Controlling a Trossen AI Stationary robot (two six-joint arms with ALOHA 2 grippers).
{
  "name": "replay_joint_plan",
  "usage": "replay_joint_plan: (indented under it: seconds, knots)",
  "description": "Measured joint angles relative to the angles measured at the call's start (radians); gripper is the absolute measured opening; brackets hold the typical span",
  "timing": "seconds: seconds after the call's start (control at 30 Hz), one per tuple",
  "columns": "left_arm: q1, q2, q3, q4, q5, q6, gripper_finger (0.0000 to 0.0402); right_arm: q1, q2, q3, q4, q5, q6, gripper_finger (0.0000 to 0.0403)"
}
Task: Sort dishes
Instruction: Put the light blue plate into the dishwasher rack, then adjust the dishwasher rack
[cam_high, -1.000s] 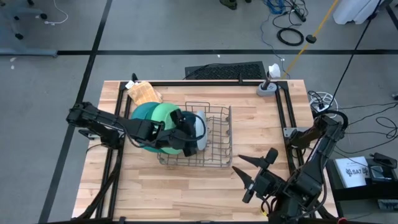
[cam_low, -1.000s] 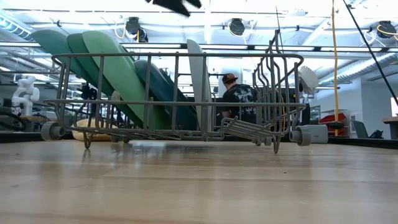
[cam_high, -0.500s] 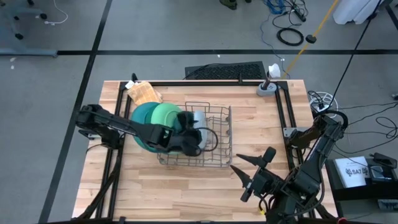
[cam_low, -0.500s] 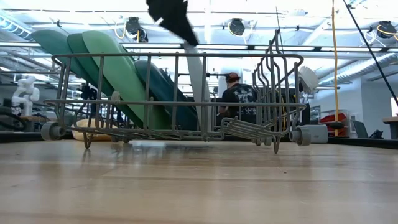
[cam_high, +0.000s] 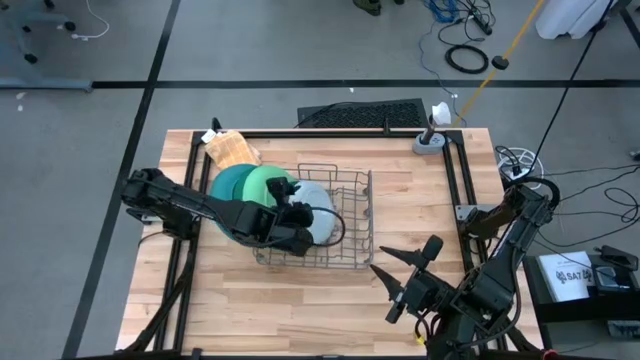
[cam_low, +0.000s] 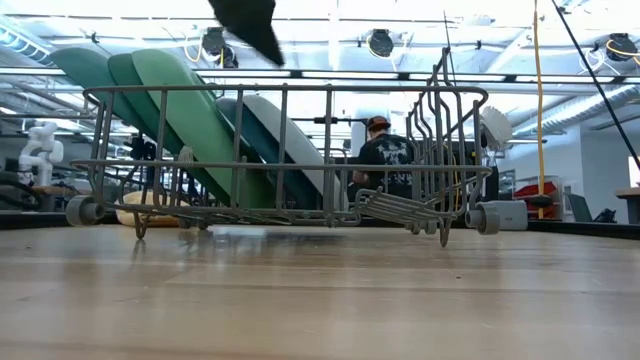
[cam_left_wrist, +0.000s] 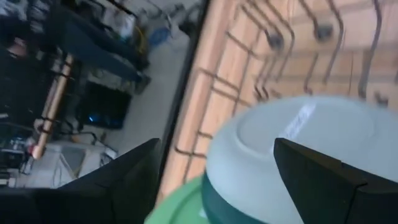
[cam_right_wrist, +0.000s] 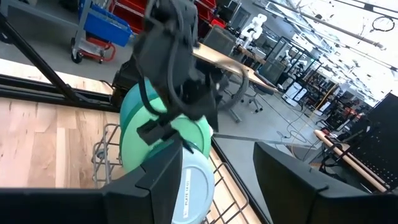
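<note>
Change: pale plate (cam_high: 318, 197), upright a second ago, now tipped back onto teal plate (cam_low: 262, 140); left hand (cam_high: 297, 217) drawn back, fingers spread, empty, directly above plate stack in rack (cam_high: 352, 222). Plates lean one way, edges up. Right hand (cam_high: 404, 274) open, empty, near desk (cam_high: 420, 200) front, farther off. Person in room behind.

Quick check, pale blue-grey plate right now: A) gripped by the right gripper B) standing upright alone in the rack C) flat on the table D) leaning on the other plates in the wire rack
D: the pale blue-grey plate leans against the dark teal plate inside the wire rack, and the open left gripper is just above it, holding nothing.
</note>
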Motion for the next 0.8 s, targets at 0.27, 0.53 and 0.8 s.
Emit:
replay_joint_plan:
  seconds: [0.27, 0.53, 0.8]
  knots:
    - [-0.093, -0.086, 0.029, 0.262, 0.001, 0.136, 0.0317, -0.014, 0.021, 0.000, -0.006, 0.002, -0.026, 0.0189]
    - [-0.192, -0.289, -0.105, 0.419, 0.040, 0.178, 0.0195, -0.014, 0.031, 0.000, -0.017, 0.000, -0.053, 0.0130]
    - [-0.295, -0.553, -0.368, 0.566, 0.033, 0.144, 0.0013, -0.014, 0.031, 0.000, -0.044, -0.027, -0.044, 0.0009]
